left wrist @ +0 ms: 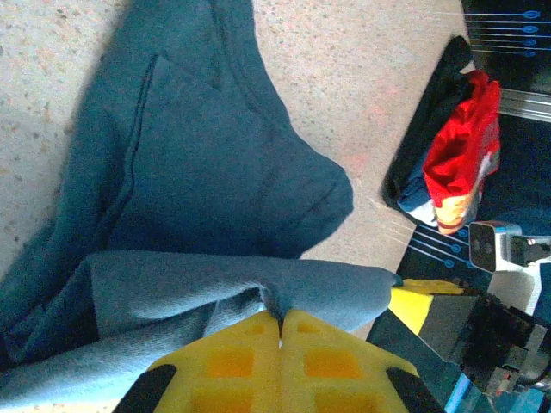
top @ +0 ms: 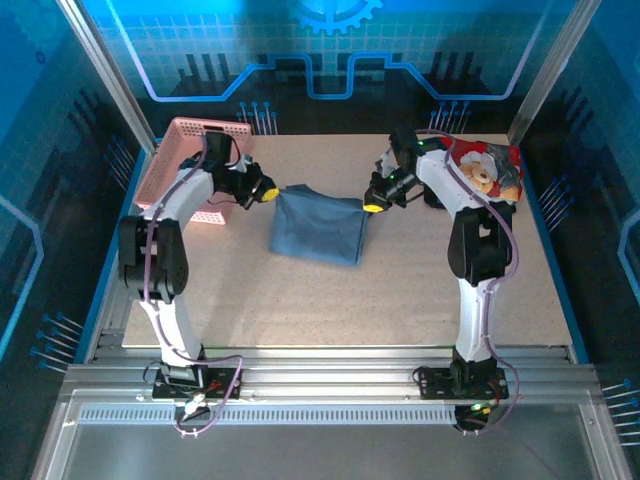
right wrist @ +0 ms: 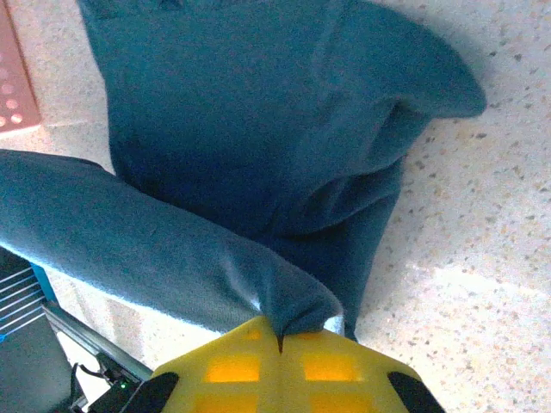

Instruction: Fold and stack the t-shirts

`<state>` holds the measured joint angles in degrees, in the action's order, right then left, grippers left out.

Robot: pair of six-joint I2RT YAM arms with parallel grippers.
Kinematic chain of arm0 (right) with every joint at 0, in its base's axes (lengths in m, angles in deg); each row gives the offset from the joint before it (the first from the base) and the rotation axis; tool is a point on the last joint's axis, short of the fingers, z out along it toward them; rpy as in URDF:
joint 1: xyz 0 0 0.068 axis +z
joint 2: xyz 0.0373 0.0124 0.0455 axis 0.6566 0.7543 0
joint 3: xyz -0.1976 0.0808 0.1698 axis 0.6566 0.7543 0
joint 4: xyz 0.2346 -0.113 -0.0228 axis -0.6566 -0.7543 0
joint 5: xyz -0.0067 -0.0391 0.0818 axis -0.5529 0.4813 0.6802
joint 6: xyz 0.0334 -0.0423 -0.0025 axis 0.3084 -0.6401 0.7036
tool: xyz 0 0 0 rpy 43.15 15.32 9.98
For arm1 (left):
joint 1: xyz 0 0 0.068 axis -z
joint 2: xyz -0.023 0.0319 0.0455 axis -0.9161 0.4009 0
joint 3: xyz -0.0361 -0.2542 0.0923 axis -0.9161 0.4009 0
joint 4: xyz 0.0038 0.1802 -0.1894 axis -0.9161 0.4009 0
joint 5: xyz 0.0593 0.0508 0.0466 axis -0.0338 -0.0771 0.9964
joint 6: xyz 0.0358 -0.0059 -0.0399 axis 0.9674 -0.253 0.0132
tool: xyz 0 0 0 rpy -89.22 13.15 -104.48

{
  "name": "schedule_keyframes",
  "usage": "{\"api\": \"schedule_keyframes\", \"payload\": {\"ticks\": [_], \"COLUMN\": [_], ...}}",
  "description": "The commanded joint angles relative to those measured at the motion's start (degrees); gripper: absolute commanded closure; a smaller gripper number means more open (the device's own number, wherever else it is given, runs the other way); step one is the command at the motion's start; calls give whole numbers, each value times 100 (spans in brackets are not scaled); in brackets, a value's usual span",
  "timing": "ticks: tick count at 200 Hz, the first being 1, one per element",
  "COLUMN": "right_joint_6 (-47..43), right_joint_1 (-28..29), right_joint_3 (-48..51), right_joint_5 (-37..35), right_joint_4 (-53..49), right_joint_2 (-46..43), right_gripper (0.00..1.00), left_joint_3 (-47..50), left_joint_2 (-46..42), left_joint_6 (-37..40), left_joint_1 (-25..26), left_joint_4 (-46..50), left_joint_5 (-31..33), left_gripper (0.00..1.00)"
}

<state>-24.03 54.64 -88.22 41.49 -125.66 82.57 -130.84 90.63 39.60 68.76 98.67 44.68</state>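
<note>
Cloth item one: slate-blue t-shirt [top: 318, 228] at middle of tabletop [top: 330, 300], lower part lying on the surface, two far corners raised and pulled apart. Left hand [top: 268, 192] clamped on the far-left corner, right hand [top: 372, 205] clamped on the far-right corner. Left wrist view: yellow fingers [left wrist: 232, 361] pressed together, fold of blue fabric pinched in the seam between them, rest of the shirt draped down onto the speckled surface. Right wrist view: same picture, yellow fingers [right wrist: 327, 370] together on a blue fold, body of the shirt spread below with a sleeve poking out to one side. Cloth item two: red and black t-shirt [top: 487, 170], folded at far-right corner of tabletop, brown bear print facing up, just behind the right arm, well apart from the blue one, not touched by either hand. Pink lattice basket [top: 190, 150] at far-left corner, behind the left arm, near the left hand but clear of the cloth. Folded or not: cannot tell for sure, blue shirt roughly rectangular from above.
</note>
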Motion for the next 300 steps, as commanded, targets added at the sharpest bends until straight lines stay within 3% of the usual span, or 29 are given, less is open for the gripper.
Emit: {"api": "schedule_keyframes", "payload": {"ticks": [1,33,44,50,68,95,97,99,103,125,150,170,202,241,300], "right_joint_6": [-52,-5,53,98,223,387,389,398,413,323,162,94,34,53,207], "right_joint_1": [-229,-377,-448,-488,-600,-696,-696,-707,-718,-678,-567,-368,6,380,693], "right_joint_3": [-418,-955,-1193,-1347,-1893,-2454,-2485,-2510,-2539,-2243,-1074,339,1834,2133,928], "right_joint_5": [36,36,73,84,143,251,226,209,189,70,-79,-214,-650,-884,-1308], "right_joint_4": [-234,-237,-230,-230,-255,37,41,42,46,99,292,929,1426,1665,1369], "right_joint_2": [464,1116,1442,1589,1938,1706,1664,1613,1507,688,-459,-1557,-2417,-1948,-96], "right_gripper": [100,100,94,87,56,46,46,46,46,42,31,16,8,5,5], "left_joint_3": [-510,-1425,-1783,-1957,-2313,-2852,-2924,-2988,-3146,-3838,-3537,-2544,-386,1811,2903], "left_joint_2": [513,1306,1617,1770,2054,1984,1980,1972,1966,1722,944,110,-1242,-2714,-3961], "left_joint_6": [118,102,164,175,-32,-429,-436,-440,-433,-120,522,1217,1631,1821,1981], "left_joint_1": [-90,-61,-64,-64,-64,-70,-78,-74,-79,-116,-145,-168,-179,-180,-195], "left_joint_4": [25,63,195,224,42,-257,-248,-225,-170,426,716,660,-253,-1196,-818], "left_joint_5": [29,23,77,76,-27,-82,-79,-78,-86,26,159,451,503,820,1074], "left_gripper": [100,100,100,95,63,34,24,9,2,1,1,1,1,1,1]}}
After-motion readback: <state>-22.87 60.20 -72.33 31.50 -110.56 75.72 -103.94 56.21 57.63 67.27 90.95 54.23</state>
